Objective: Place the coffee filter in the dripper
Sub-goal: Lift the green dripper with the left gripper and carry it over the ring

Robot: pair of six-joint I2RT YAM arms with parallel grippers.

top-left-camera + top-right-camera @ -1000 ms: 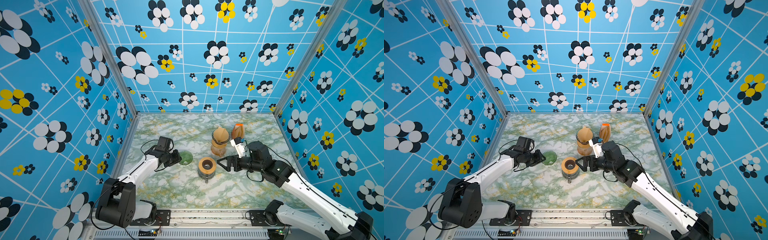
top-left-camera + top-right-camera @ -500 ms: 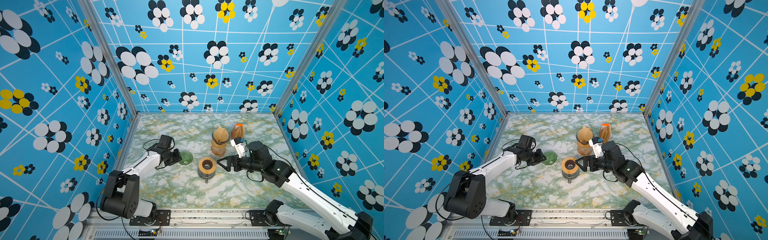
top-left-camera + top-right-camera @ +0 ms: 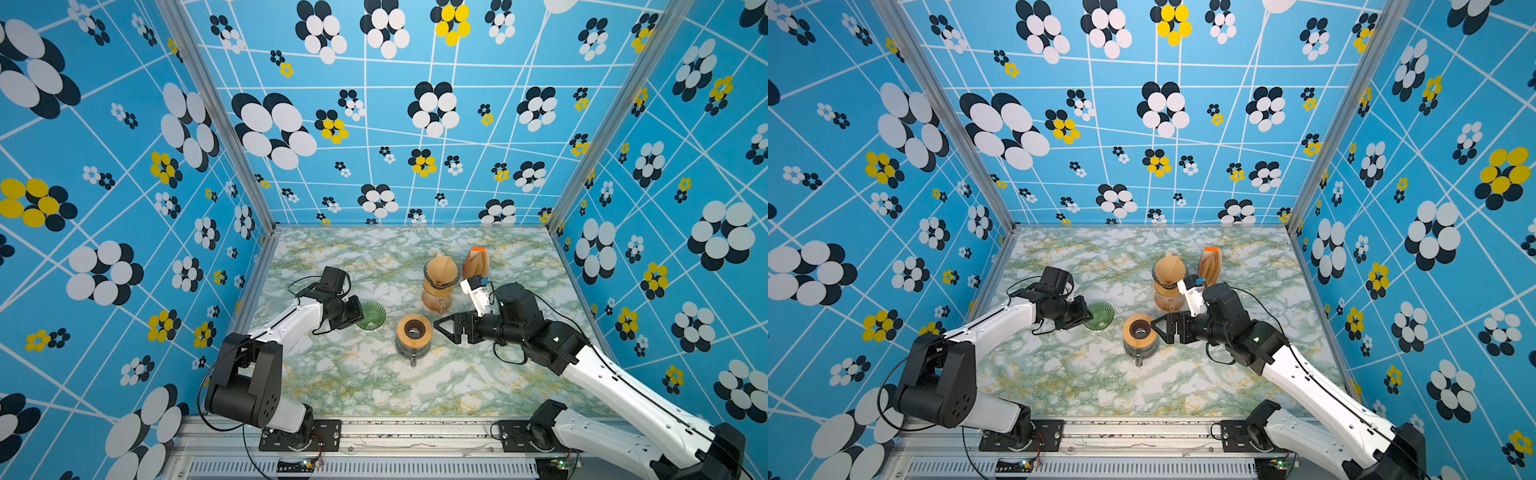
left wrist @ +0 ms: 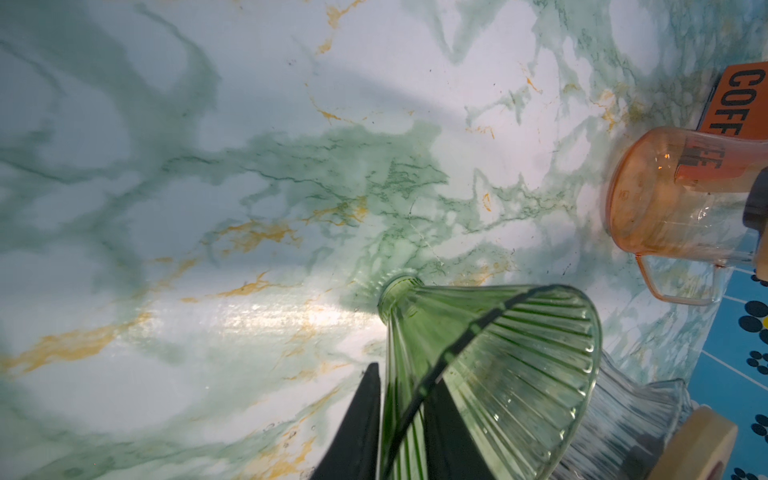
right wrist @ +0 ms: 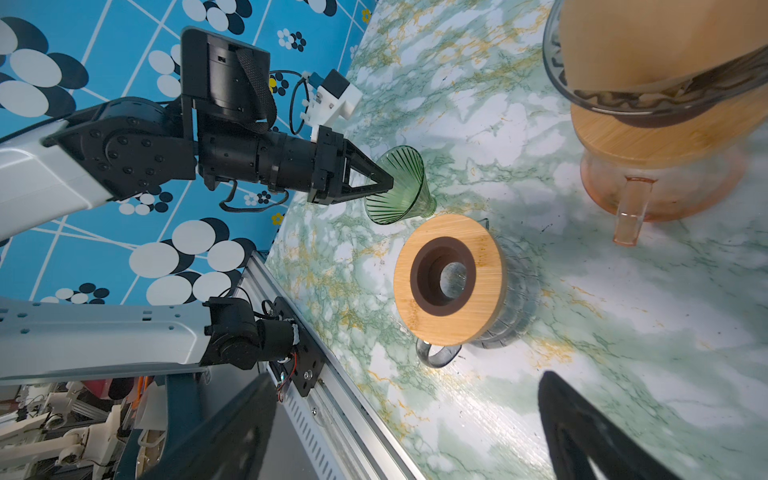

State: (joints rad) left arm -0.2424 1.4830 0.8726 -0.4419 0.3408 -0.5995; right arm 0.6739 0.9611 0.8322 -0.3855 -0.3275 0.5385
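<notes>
Coffee filter (image 3: 441, 269) sat atop orange carafe (image 3: 434, 300), 12 o'clock of wood-lid carafe (image 3: 402, 332). Dripper (image 3: 372, 316) stood upright at its 10 o'clock; L gripper (image 5: 385, 183) clamped its rim. R gripper (image 3: 441, 328) gaped at 3 o'clock, empty.

Through the left wrist camera the green dripper (image 4: 498, 374) ran off the picture's edge. So did the two dark fingers (image 4: 357, 436) of the left gripper (image 5: 385, 183) astride its wall, one seen only through the glass. Whether they truly pinched it I could not tell. The orange pack (image 4: 735, 99) was cut at "COFF". The amber carafe (image 4: 673, 199) and clear carafe (image 4: 623, 415) were cropped too. Through the right wrist camera the right gripper (image 5: 409, 376) showed only blurred, cropped fingers (image 5: 590, 436), and the tan filter cone (image 5: 644, 41) was blurred and cut off. In both top views the left fingers' ends were too small to make out.
</notes>
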